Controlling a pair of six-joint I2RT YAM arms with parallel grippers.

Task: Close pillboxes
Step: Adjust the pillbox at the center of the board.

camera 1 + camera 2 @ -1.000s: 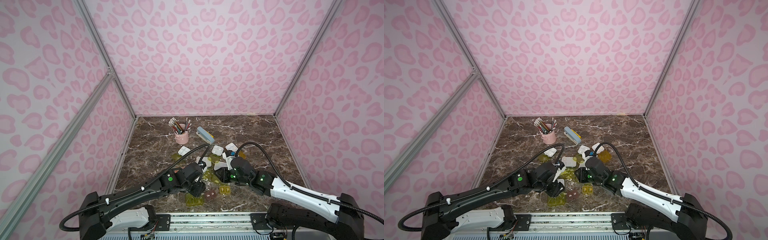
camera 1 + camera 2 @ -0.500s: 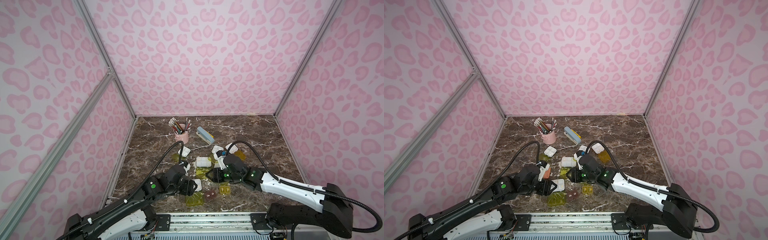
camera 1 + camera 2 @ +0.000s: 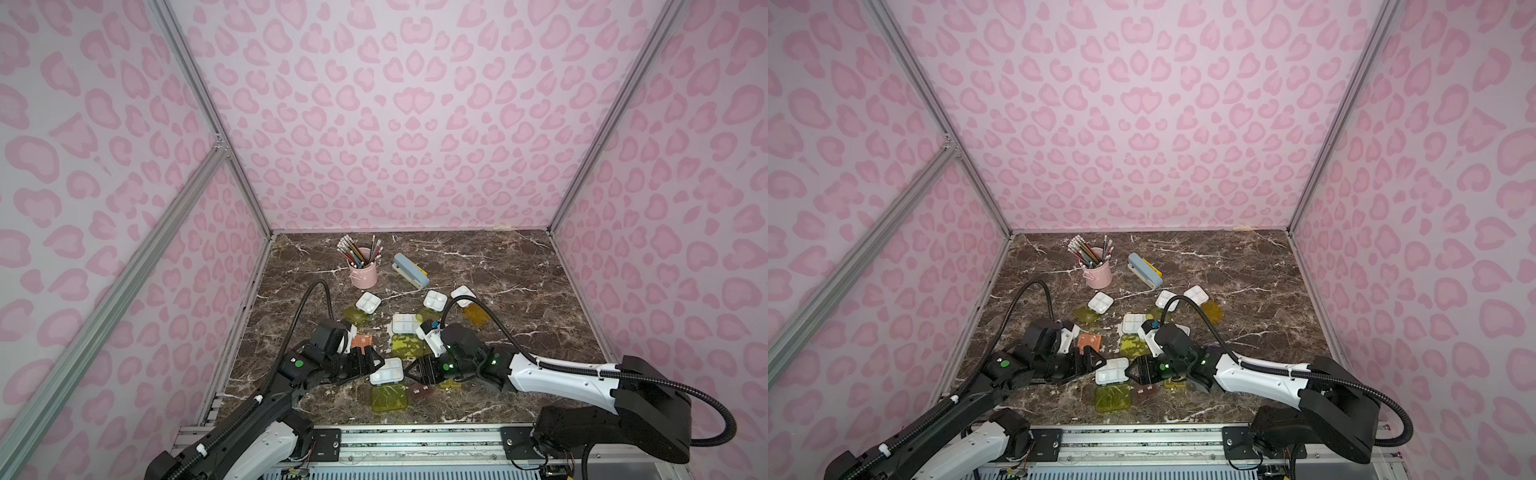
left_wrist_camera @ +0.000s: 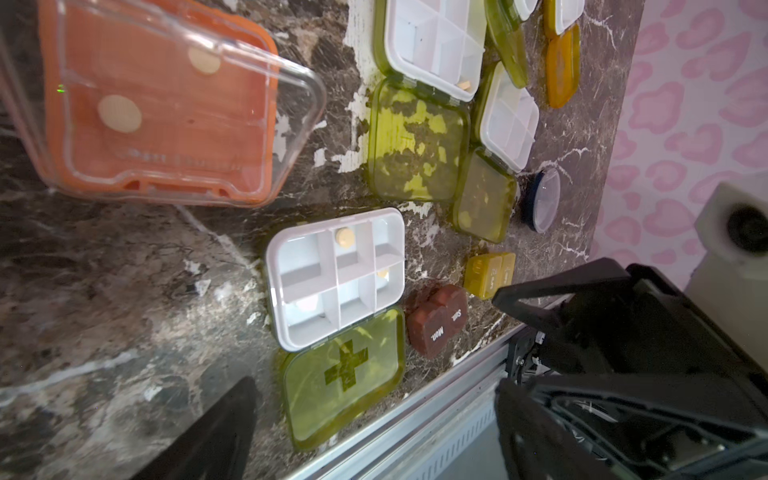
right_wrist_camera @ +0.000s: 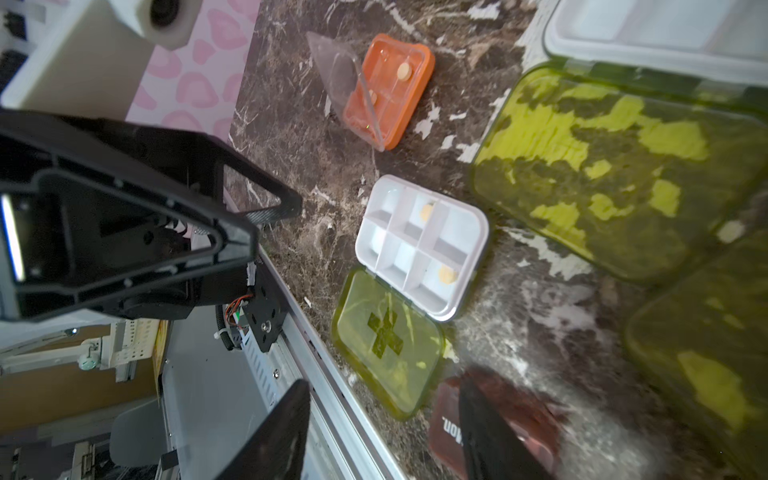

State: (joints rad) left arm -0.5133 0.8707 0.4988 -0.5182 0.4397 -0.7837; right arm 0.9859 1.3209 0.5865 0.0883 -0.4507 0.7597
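Several pillboxes lie open on the marble top. Nearest the front edge is a white divided tray (image 3: pixel 387 371) (image 4: pixel 336 278) (image 5: pixel 419 245) with its lime cross-marked lid (image 3: pixel 389 397) (image 4: pixel 345 378) lying flat. My left gripper (image 3: pixel 368 362) (image 4: pixel 374 436) stands open just left of it, holding nothing. My right gripper (image 3: pixel 417 370) (image 5: pixel 382 432) is open just right of it, one finger over the brown pillbox (image 3: pixel 421 391) (image 5: pixel 444 419). Behind the left gripper sits a salmon pillbox (image 3: pixel 362 341) (image 5: pixel 395 87) with its clear lid half raised.
More open white trays (image 3: pixel 368 302) (image 3: pixel 435 300) (image 3: pixel 405 324) and a small yellow case (image 4: pixel 488 274) lie behind and to the right. A pink pencil cup (image 3: pixel 363 272) and a blue-grey stapler (image 3: pixel 410 270) stand at the back. A metal rail (image 3: pixel 415 432) edges the front.
Both grippers have opened wider. The right gripper has moved left and toward the front edge. The left has drawn back left, uncovering the white tray.
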